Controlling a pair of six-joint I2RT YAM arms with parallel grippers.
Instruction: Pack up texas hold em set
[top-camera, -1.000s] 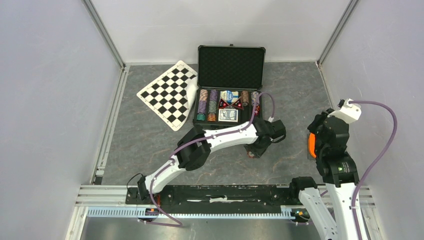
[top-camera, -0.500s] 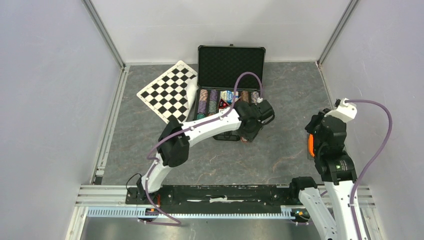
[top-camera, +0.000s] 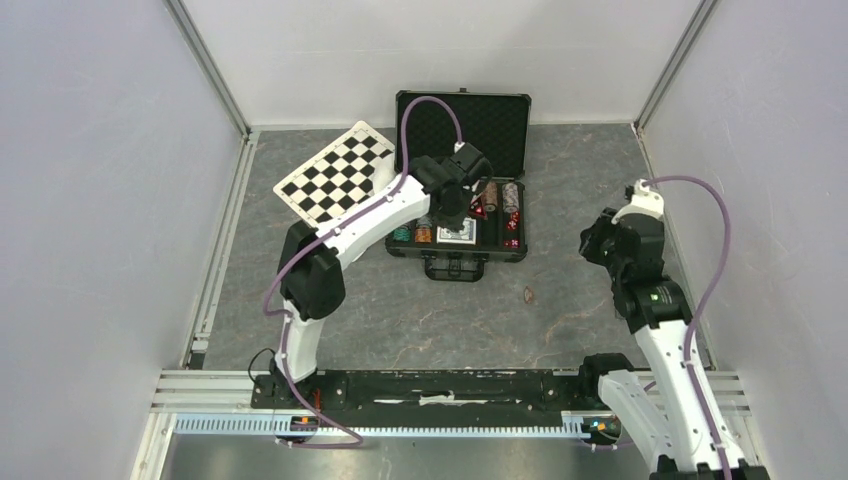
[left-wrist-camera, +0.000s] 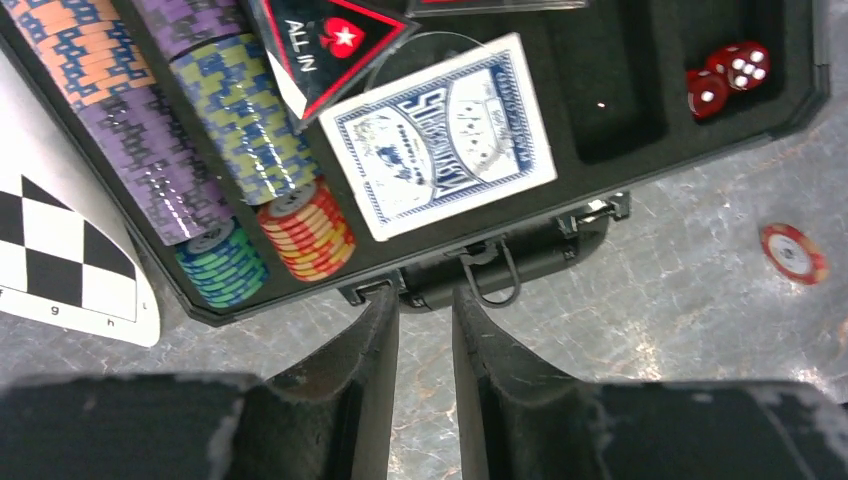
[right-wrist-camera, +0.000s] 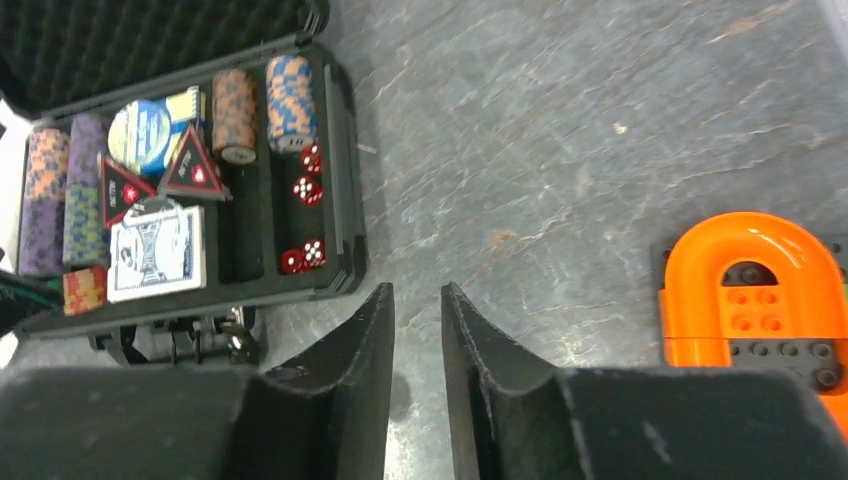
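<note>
Case (top-camera: 455, 268) at 12 o'clock, lid (top-camera: 500, 125) up. Mostly packed: chip rows (left-wrist-camera: 140, 130), deck (left-wrist-camera: 440, 135), dealer button (left-wrist-camera: 325, 45) and dice (left-wrist-camera: 725, 75) seated in the foam. Left to do, by the look of it: stray chip (top-camera: 528, 294) lying loose at 5 o'clock of the case, then lid shut and latched. Left claw (left-wrist-camera: 425, 297) over the case's near edge, narrow gap, holding nothing. Right claw (right-wrist-camera: 417, 295) off at 3 o'clock, narrow too, empty.

Black case (top-camera: 500, 130) — red dice (left-wrist-camera: 727, 75), blue-and-white card deck (left-wrist-camera: 440, 135); loose chip (left-wrist-camera: 793, 252) red-white striped; board (top-camera: 335, 185) black-white checkered — floor (top-camera: 600, 180) grey marbled.
</note>
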